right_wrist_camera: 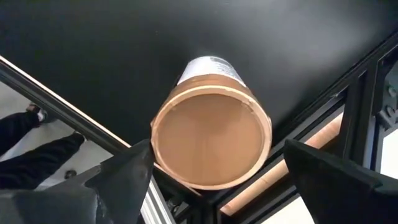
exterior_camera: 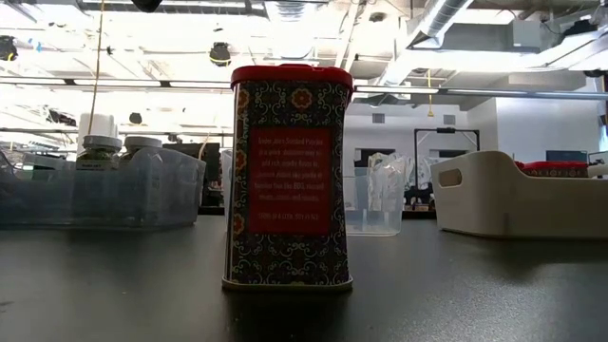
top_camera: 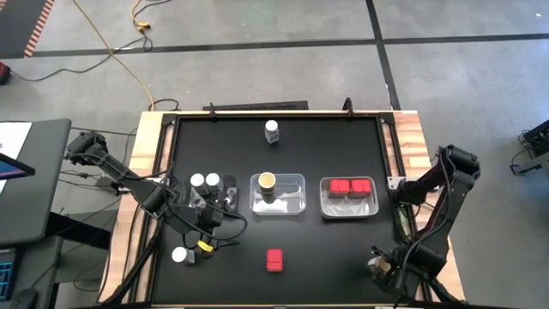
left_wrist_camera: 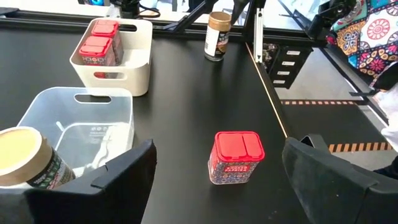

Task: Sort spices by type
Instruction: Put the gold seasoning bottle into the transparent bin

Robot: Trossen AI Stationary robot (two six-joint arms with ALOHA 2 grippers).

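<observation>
- Your left end effector (left_wrist_camera: pixel 217 177) hovers wide open and empty, near the front left of the black counter (top_camera: pixel 317 249), aimed at the small red rectangular spice packet (left_wrist_camera: pixel 236 157) standing alone just ahead of it.
- Your right end effector (right_wrist_camera: pixel 214 180) waits fully open at the front right corner, over a tan-orange-topped jar (right_wrist_camera: pixel 211 137), not gripping it.
- Two red packets (top_camera: pixel 350 187) sit in the white tray (top_camera: pixel 326 204); one tan-topped jar (top_camera: pixel 267 183) stands in the clear plastic tray (top_camera: pixel 296 206); another jar (top_camera: pixel 272 130) stands at the back.

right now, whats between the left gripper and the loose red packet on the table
Nothing: in the left wrist view bare black table runs from the open left gripper to the red packet. The high view agrees.
</observation>
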